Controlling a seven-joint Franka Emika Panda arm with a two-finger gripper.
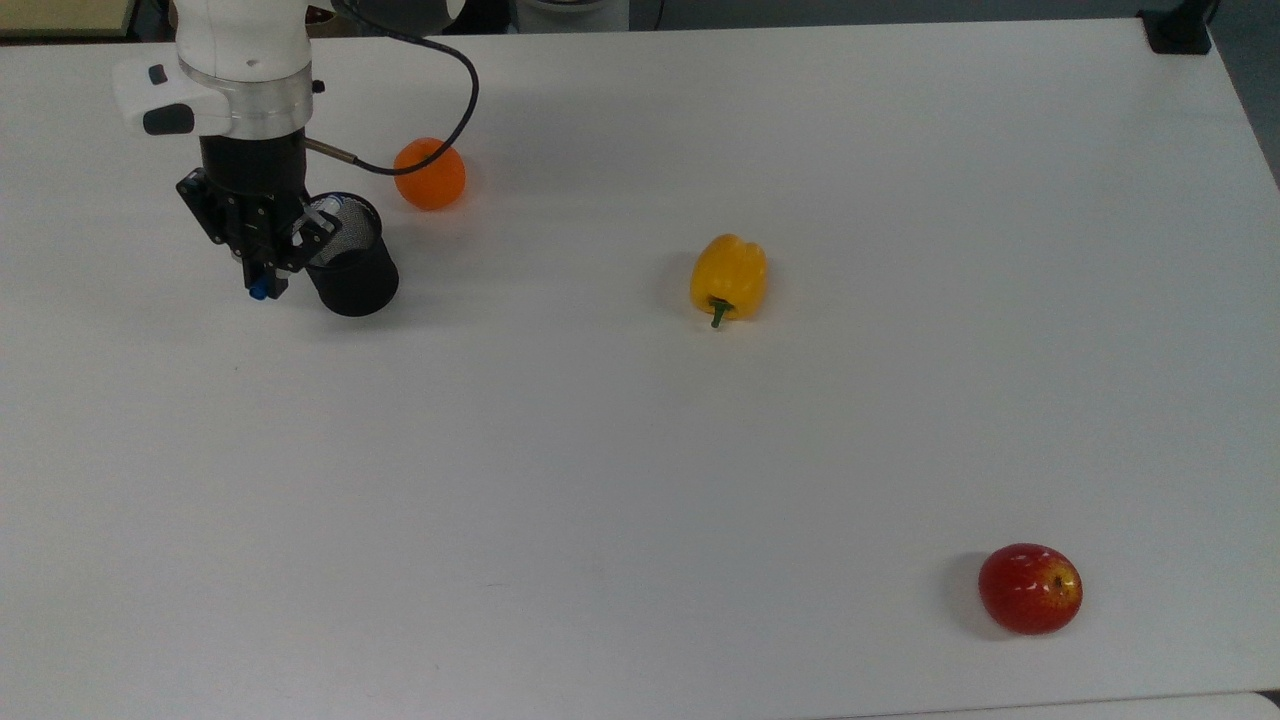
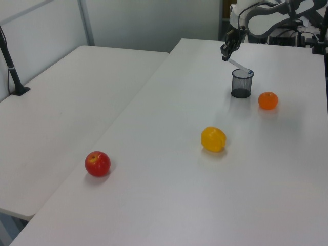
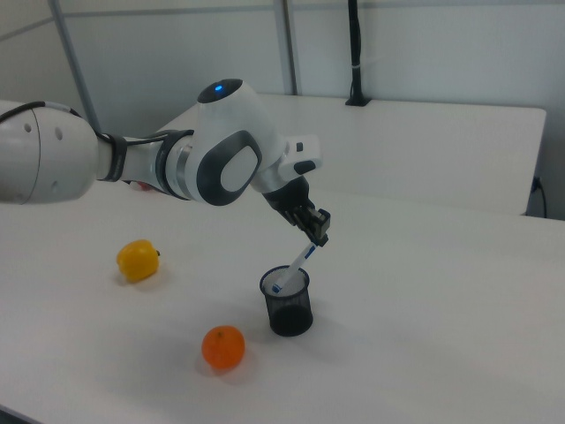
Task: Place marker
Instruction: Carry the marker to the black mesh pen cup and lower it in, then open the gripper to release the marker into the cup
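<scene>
top view: the gripper hangs over the far left part of the white table, its fingers clamped on the marker. the marker lies tilted, its blue cap end poking out below the gripper on the top view's left and its other end reaching over the rim of the black mesh pen cup. an orange sits just to the right of the cup and a little farther back, a yellow bell pepper lies near the table's middle, and a red apple rests at the near right, well apart from the rest.

left view: the gripper holds the marker slanted, its lower tip at the rim of the mesh cup. the orange stands just right of the cup, the pepper nearer, the apple near the left edge.

right view: the gripper grips the marker at its upper end; the lower, blue-tipped end dips inside the cup. the orange lies near left of the cup, the pepper farther left.
</scene>
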